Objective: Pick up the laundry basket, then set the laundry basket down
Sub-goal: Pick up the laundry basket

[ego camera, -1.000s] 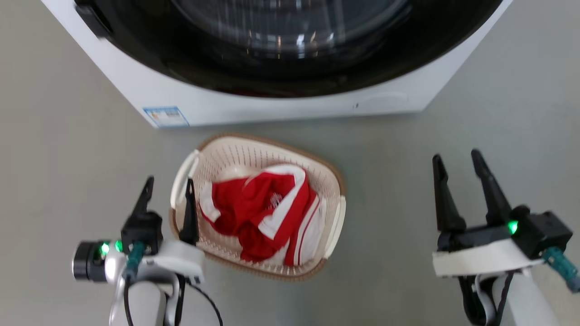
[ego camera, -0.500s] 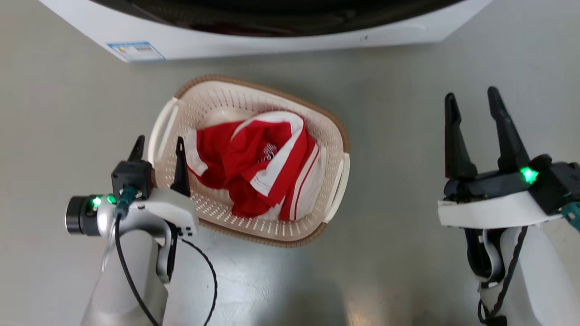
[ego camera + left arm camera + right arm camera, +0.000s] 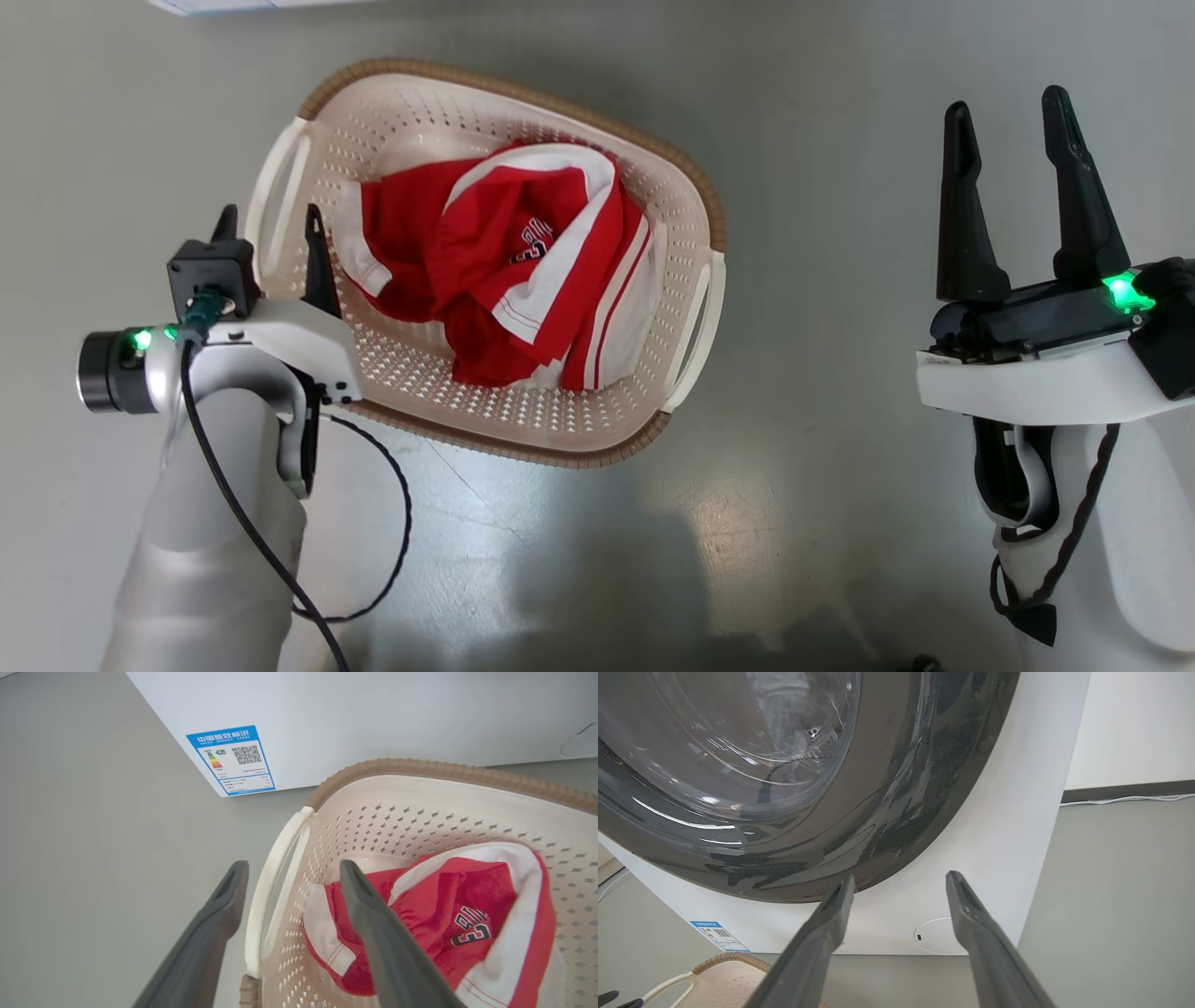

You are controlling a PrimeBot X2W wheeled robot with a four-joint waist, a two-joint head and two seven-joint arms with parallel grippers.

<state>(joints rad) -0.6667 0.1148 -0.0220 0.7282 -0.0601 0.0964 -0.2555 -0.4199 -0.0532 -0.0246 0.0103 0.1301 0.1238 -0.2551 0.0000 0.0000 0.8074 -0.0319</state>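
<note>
Head view. On the grey floor (image 3: 840, 448), up and left of centre, the laundry basket (image 3: 420, 121), set down with its long axis slanted; inside it a crumpled red-and-white garment (image 3: 495, 252). At the basket's left side, the left gripper (image 3: 269, 222), jaws spread wide, straddling the white left loop handle (image 3: 275, 191): outer finger (image 3: 224, 224) over the floor beside the basket, inner finger (image 3: 316, 252) over the perforated wall just inside the brown rim (image 3: 392, 63). Gripping nothing; touching the handle or not, impossible to tell. Well apart from the basket, off to its right over bare floor, the right gripper (image 3: 1006, 105), jaws likewise wide apart and empty. On that side of the basket the white right loop handle (image 3: 695, 327), untouched.

Left wrist view. Looking along the two dark fingers: the left loop handle running up between them, not clamped. One finger outside the basket over the floor, the other above the garment's white-trimmed edge. Behind, the rim curving across, and beyond it the white washing machine (image 3: 373, 714) with a blue-bordered label (image 3: 231, 760) near its lower corner.

Right wrist view. Fingers spread, nothing held between them; ahead, the washing machine's front with its dark round door (image 3: 738, 765) above and a small round cover (image 3: 938, 935) low down. At the bottom left, a corner of the basket with one handle, well away from these fingers.
</note>
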